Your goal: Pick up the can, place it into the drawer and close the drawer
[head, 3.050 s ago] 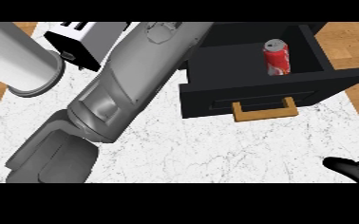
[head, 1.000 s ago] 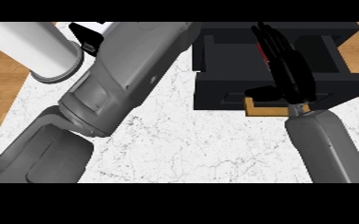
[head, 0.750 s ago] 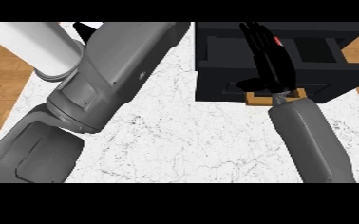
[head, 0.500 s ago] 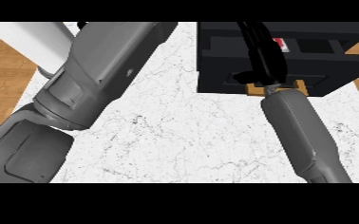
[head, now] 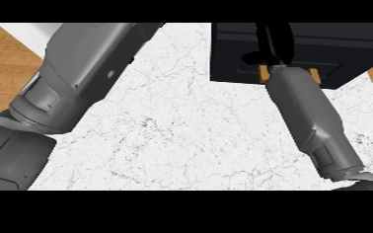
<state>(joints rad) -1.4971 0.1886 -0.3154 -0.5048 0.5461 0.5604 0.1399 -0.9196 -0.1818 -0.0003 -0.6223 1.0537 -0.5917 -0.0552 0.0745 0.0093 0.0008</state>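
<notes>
The black drawer (head: 233,64) shows at the upper right with its front face towards me and its inside hidden. The can shows nowhere in the head view. My right hand (head: 271,42) lies flat against the drawer front, fingers straight and pointing away, thumb out to the left. It covers the middle of the wooden handle (head: 316,76), whose two ends stick out beside the wrist. My right forearm (head: 306,113) runs down to the lower right. My left forearm (head: 80,74) fills the left side and its hand is cut off at the top edge.
The white marble counter (head: 182,128) spreads between the two forearms. Its left edge borders a strip of wooden floor (head: 15,49). The left forearm hangs over the counter's left part.
The drawer stood open with the red can inside; now only its front shows and the can is out of sight. My right hand came in from the lower right and moved forward against the drawer front.
</notes>
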